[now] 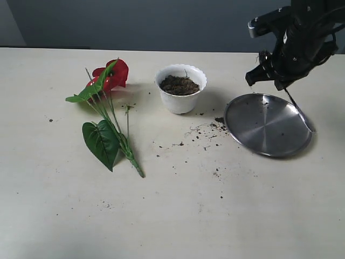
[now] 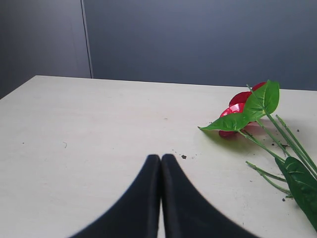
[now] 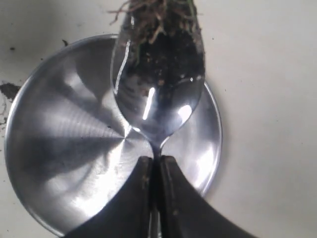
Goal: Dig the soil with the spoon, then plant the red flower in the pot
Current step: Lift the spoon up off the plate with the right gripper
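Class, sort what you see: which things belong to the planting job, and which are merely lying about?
Job: shiny silver metal spoon; dark brown crumbly soil; red artificial flower with green leaves; white scalloped plastic pot.
Lying about: round steel plate; scattered dark specks.

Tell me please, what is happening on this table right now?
The right gripper is shut on the spoon, which carries some soil and hangs over the steel plate. The pot already holds soil. The red flower lies on the table beside the pot, not yet planted. The left gripper is shut and empty.
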